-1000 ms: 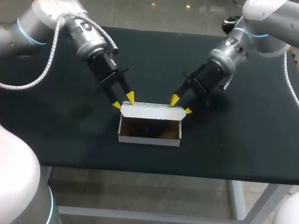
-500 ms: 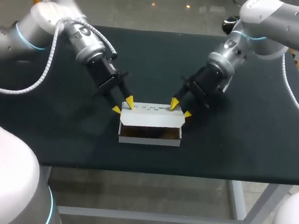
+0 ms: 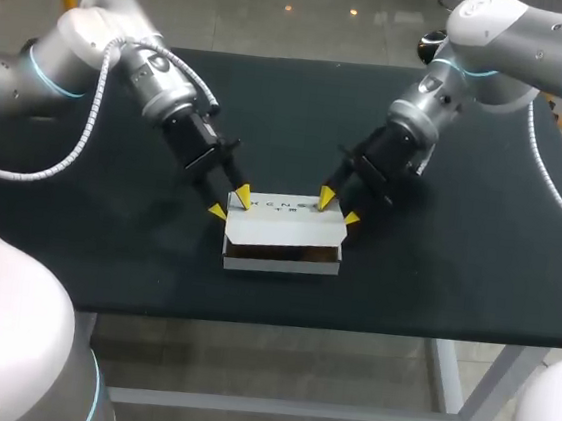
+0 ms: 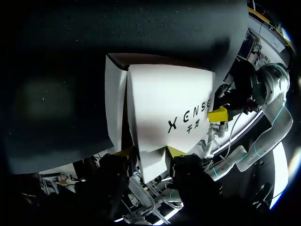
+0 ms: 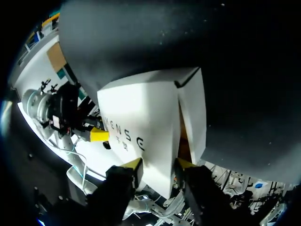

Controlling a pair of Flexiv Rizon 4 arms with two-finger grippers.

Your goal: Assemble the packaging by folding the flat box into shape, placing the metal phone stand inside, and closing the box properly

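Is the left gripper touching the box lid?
Touching. The left wrist view shows the left gripper with both yellow tips against the lid, one on each side.

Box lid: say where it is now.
Head view, centre: the lid leans over the white box, between the left pincer and right pincer at its back corners.

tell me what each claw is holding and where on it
Both hold the white box lid: left claw pinches its left end, right claw its right end.
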